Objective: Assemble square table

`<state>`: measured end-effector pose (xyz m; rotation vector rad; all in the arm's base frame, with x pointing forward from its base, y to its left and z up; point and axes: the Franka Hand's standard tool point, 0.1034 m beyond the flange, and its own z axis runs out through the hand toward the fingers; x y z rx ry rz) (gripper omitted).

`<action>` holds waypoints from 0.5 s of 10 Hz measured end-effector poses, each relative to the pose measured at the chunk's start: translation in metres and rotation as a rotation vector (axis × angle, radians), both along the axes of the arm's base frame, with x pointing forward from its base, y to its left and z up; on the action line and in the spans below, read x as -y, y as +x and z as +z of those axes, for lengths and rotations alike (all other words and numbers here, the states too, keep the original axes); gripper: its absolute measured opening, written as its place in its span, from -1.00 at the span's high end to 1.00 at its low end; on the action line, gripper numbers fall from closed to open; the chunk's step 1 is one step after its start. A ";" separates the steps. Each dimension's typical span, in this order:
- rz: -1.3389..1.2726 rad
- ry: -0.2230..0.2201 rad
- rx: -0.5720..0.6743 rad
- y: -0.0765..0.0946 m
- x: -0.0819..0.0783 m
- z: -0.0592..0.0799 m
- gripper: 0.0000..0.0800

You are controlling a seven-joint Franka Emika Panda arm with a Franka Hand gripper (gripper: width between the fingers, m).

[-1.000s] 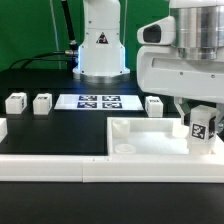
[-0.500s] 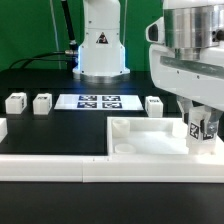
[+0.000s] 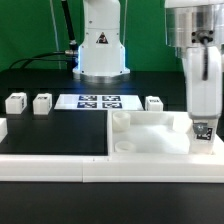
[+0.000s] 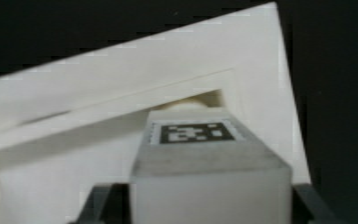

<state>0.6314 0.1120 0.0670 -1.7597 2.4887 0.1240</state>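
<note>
The square table slab [image 3: 150, 135] lies rim-up on the black table at the exterior view's right, against the white border wall. My gripper [image 3: 204, 132] hangs over the slab's right corner, shut on a white tagged leg block [image 3: 205, 128] and holding it upright just inside the rim. In the wrist view the leg block [image 4: 208, 165] stands between my dark fingers [image 4: 108, 203], over the slab's corner [image 4: 158, 85]. Three more leg blocks lie loose: two at the left [image 3: 16, 101] [image 3: 42, 102] and one behind the slab [image 3: 154, 103].
The marker board [image 3: 98, 100] lies flat behind the slab, in front of the robot base [image 3: 100, 45]. The long white border wall [image 3: 60, 167] runs along the front edge. A white piece [image 3: 2, 128] shows at the far left.
My gripper has turned about its vertical axis with the leg block, still inside the slab's right corner. The loose blocks have not moved.
</note>
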 end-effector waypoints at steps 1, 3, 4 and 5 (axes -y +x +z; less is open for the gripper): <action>-0.048 -0.003 -0.004 0.000 -0.001 0.000 0.27; -0.049 -0.012 0.004 0.000 -0.002 0.001 0.27; -0.030 -0.014 0.006 0.000 -0.001 0.001 0.27; -0.013 -0.015 0.005 -0.001 -0.002 0.000 0.27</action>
